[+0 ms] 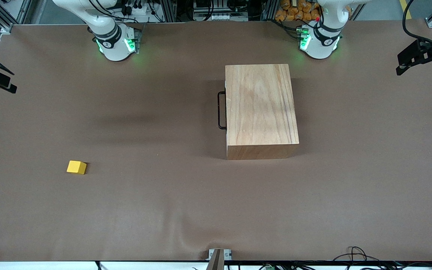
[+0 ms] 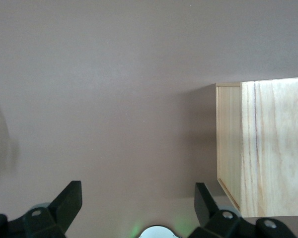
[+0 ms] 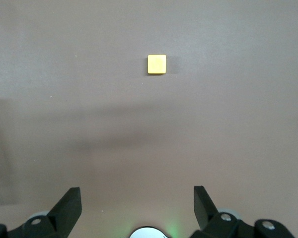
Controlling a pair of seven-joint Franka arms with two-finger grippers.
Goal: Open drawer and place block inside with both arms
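Drawer shut in wooden box; handle faces right arm's end of table. Block lies there too, nearer front cam, under right gripper. Left gripper over table beside box; both fingers open, empty.

No readable txt, labels or nos. on anything in view.

We've got 2 white arms, dark grey joint rings, green-lit bases, black cabling, black jaws with silver screws.

Yellow block; light-wood box; brown table
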